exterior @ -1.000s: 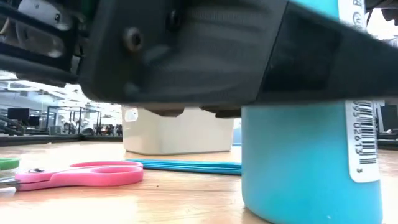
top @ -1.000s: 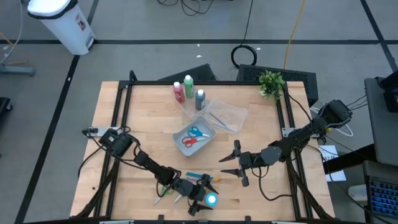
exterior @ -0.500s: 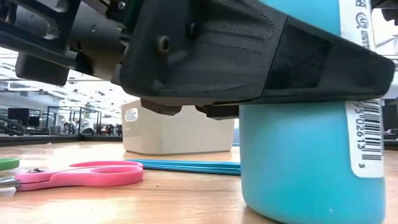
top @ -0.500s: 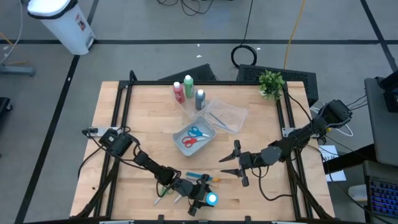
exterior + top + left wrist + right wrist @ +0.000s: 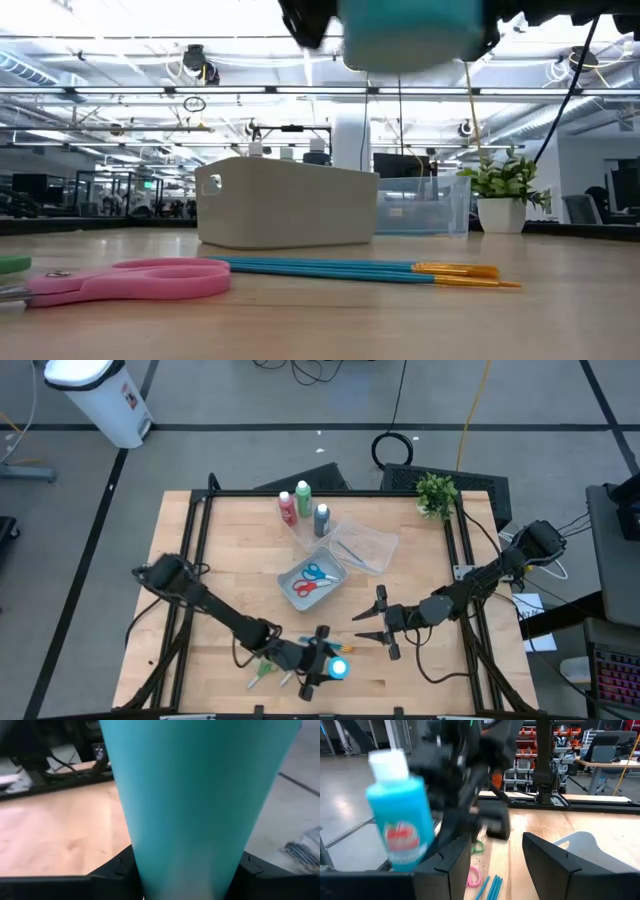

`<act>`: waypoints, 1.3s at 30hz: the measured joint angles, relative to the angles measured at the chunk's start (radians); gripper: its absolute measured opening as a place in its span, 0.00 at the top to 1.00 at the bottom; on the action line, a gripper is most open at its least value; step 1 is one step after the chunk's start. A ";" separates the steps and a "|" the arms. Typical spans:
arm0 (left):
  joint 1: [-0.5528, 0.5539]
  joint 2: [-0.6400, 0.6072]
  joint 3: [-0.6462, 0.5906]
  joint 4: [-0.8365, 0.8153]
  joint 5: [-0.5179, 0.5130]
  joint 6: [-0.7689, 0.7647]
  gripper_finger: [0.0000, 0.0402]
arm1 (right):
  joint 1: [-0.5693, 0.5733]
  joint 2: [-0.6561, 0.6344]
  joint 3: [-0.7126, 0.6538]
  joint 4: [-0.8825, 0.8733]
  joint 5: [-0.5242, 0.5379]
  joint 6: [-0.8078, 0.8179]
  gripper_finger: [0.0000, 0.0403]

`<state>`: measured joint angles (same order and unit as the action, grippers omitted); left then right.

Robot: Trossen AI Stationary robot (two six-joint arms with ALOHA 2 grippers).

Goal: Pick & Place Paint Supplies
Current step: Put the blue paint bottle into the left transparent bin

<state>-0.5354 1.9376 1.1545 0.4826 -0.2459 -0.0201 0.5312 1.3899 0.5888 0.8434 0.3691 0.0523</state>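
High view: the left gripper (image 5: 325, 666) sits low over the near edge of the bench (image 5: 230, 560), its fingers clamped on the light blue bottle (image 5: 340, 669), which is lifted clear of the wood. In the low view the bottle (image 5: 410, 35) hangs at the top of the picture with open air beneath it. The left wrist view is filled by the bottle's blue body (image 5: 200, 805), held between the dark fingers (image 5: 115, 870).

Just beyond it on the bench lie the blue brushes (image 5: 325, 646), orange tips to the right, and left of the gripper the pink scissors (image 5: 130, 280) and green scissors (image 5: 262, 669).

The right gripper (image 5: 374, 624) hovers right of centre on the near half of the bench, well apart from the bottle, its fingers apart and holding nothing; its wrist view looks across at the bottle (image 5: 400, 830) in the other arm's grasp.

Mid-bench, a tub (image 5: 338, 573) holds the red scissors (image 5: 304, 588) and blue scissors (image 5: 318, 572). A second clear tub (image 5: 372, 546) lies just right and far of it. At the far side stand the red bottle (image 5: 288, 508), green bottle (image 5: 303, 496) and grey bottle (image 5: 321, 520) close together, with a potted plant (image 5: 436, 494) at the far right corner
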 joint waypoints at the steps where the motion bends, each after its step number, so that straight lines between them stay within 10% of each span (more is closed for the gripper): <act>1: 0.000 -0.030 0.000 -0.044 0.001 0.010 0.54 | 0.000 0.000 0.000 0.003 0.001 -0.011 0.58; 14: 0.073 -0.251 -0.067 -0.135 -0.013 0.190 0.55 | -0.035 0.000 0.000 0.045 0.003 -0.079 0.58; 28: 0.334 -0.421 -0.503 0.304 0.064 0.089 0.54 | -0.219 -0.002 0.000 0.066 0.003 -0.134 0.58; 39: 0.457 -0.447 -0.543 0.318 0.066 0.089 0.53 | -0.470 -0.002 0.000 -0.004 -0.169 -0.001 0.36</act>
<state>-0.0784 1.4906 0.6119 0.8004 -0.1799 0.0689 0.0608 1.3876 0.5892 0.8396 0.2003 0.0517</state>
